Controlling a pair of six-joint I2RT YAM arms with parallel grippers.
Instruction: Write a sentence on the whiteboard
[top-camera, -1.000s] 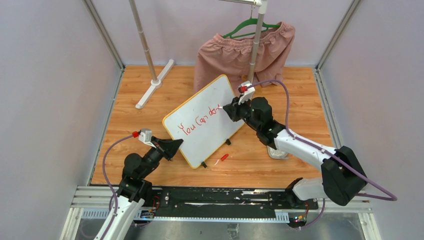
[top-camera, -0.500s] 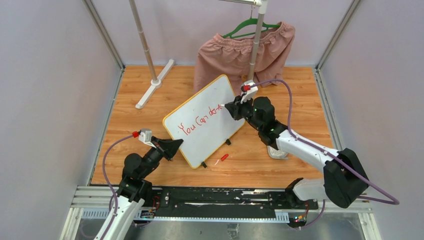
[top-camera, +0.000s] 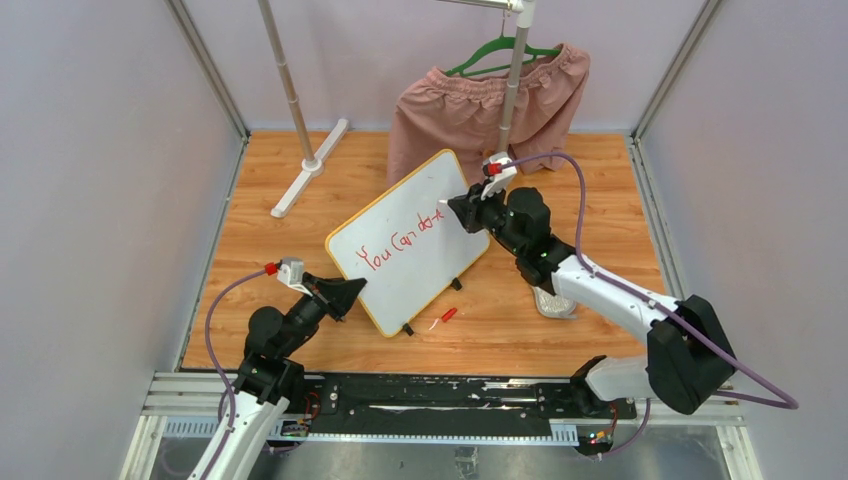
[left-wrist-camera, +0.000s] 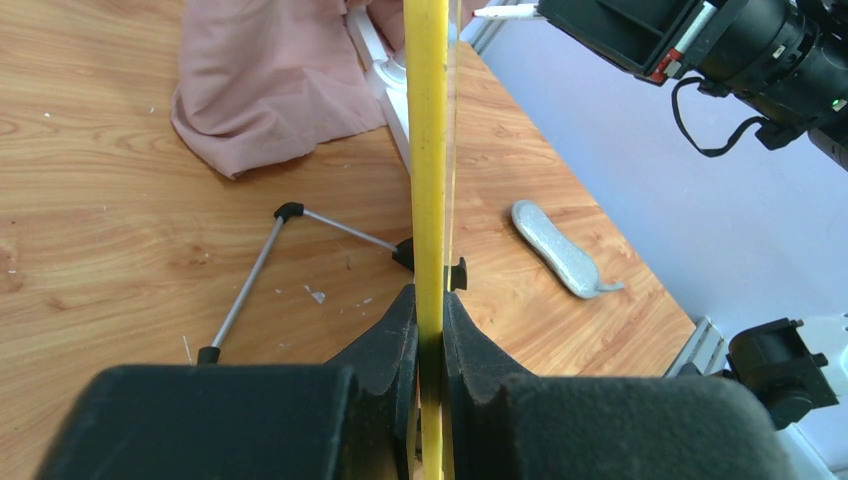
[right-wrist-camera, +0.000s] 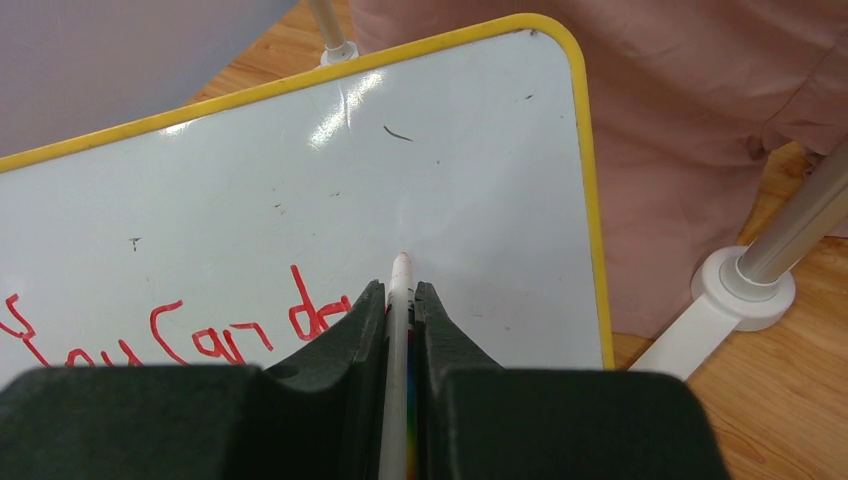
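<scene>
So the whiteboard (right-wrist-camera: 300, 170) is plain white with a yellow frame, and the sentence (right-wrist-camera: 190, 340) just left of the black fingers (right-wrist-camera: 350, 330) of the right gripper (right-wrist-camera: 400, 288) is red. The marker (right-wrist-camera: 401, 268) between those fingers is white with a bit of rainbow striping. Past their tips: dusty pink shorts (right-wrist-camera: 680, 130), green hanger (top-camera: 470, 63), warm wood-grain table (right-wrist-camera: 790, 420).

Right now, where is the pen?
In the right wrist view, the pen is pinched in the right gripper, its tip pointing at the whiteboard just right of the red words.
</scene>
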